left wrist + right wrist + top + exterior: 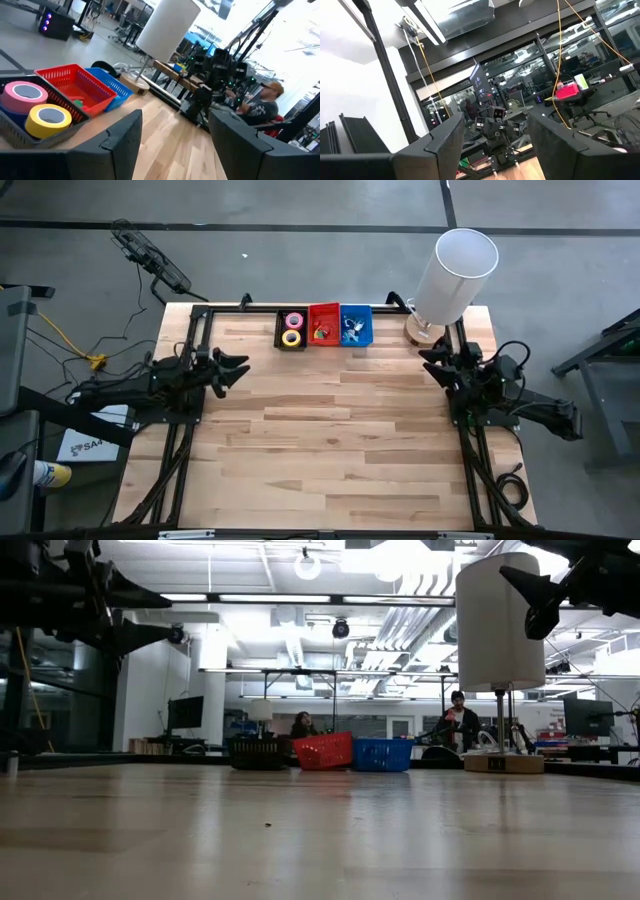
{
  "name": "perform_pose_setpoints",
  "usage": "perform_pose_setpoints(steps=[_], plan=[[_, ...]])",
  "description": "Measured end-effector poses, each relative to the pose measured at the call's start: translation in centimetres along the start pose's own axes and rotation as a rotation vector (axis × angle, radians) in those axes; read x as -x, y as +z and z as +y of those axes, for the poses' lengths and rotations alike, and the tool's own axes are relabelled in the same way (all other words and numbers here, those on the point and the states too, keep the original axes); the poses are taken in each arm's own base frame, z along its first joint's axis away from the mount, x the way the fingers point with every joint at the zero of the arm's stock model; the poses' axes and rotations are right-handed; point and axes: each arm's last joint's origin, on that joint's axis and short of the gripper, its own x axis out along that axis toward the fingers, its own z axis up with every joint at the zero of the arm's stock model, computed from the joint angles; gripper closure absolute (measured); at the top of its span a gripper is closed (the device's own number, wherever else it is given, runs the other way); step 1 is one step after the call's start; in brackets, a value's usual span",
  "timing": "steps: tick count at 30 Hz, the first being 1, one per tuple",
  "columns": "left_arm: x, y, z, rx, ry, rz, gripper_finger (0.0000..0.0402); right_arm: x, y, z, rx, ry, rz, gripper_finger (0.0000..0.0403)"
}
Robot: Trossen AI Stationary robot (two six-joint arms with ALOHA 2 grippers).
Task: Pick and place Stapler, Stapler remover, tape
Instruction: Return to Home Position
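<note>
Two tape rolls, a pink one [22, 95] and a yellow one [48, 119], lie in a black basket [291, 330] at the table's far edge. Beside it stand a red basket [323, 326] and a blue basket [355, 326], each holding small items. I cannot make out the stapler or the stapler remover among them. My left gripper [235, 370] hovers open over the table's left side, pointing toward the right edge, and it holds nothing [175, 135]. My right gripper [435, 360] stands open at the right side, tipped upward, with nothing between its fingers [495, 145].
A white cylindrical lamp [455, 275] on a round wooden base stands at the far right corner, close to my right arm. The wooden table top [330, 450] stretches between the arms. People sit in the room beyond the far edge [460, 720].
</note>
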Motion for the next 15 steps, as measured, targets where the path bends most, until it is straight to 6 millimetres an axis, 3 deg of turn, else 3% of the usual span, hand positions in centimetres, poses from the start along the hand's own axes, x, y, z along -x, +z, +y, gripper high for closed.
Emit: perform_pose_setpoints(steps=[6,15], plan=[[-0.2,-1.6,0.9,-0.006,0.020,0.044,0.0176,0.0,-0.6,-0.4,-0.006,-0.038,0.062,0.0194],[-0.3,-2.0,1.1,-0.018,0.036,0.062,0.0176,0.2,-1.9,-1.1,0.053,-0.114,0.195,0.0194]])
